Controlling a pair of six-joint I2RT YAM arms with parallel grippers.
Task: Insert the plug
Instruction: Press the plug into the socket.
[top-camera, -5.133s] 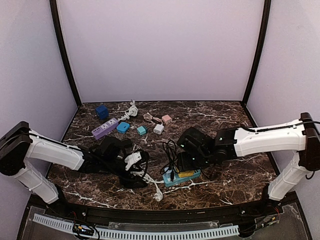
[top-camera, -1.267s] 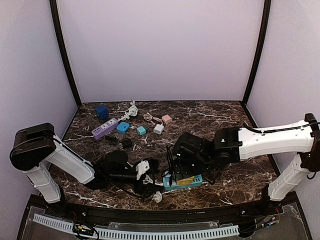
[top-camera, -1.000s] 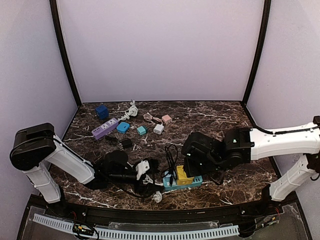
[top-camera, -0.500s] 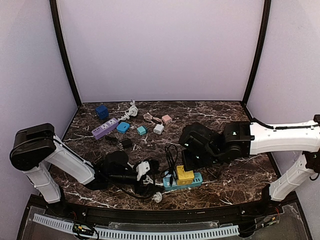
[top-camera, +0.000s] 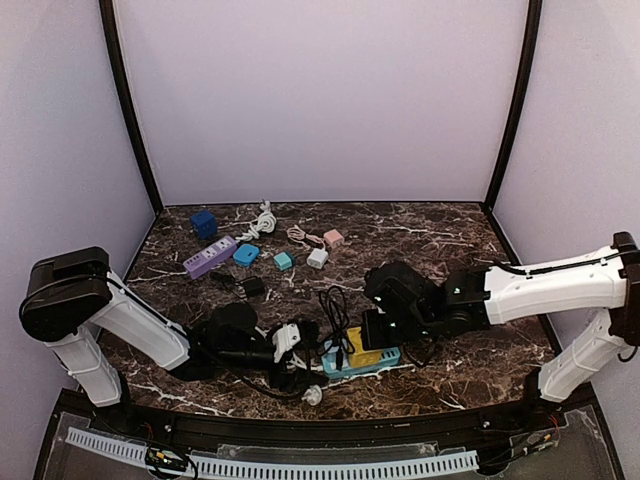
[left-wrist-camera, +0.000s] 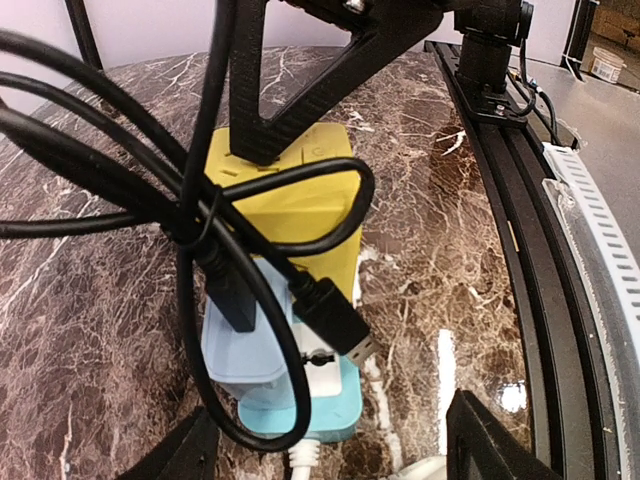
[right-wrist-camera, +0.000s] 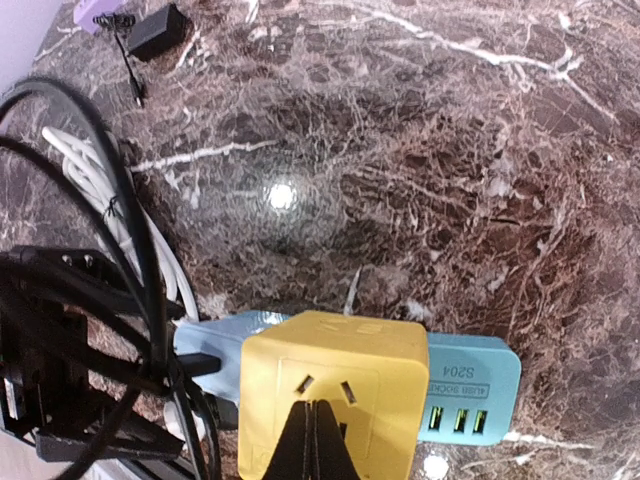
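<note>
Directly beneath closed right hand (right-wrist-camera: 316, 412), yellow plug (right-wrist-camera: 385, 395)

Right gripper (right-wrist-camera: 318, 440) closed, left gripper (left-wrist-camera: 335, 455) jaws apart.

The right gripper (right-wrist-camera: 316, 428), half a second ago raised and drawn back from the yellow plug (top-camera: 362, 355), is now down on it, its fingers brought together where a second ago they stand apart, their tips resting on the plug's top face (from overhead the gripper now covers part of the yellow). Against five seconds ago, the left gripper (top-camera: 286, 345) lies nearer the front edge and closer to the left end of the blue power strip (top-camera: 388, 356), and the left arm's elbow sits further right
</note>
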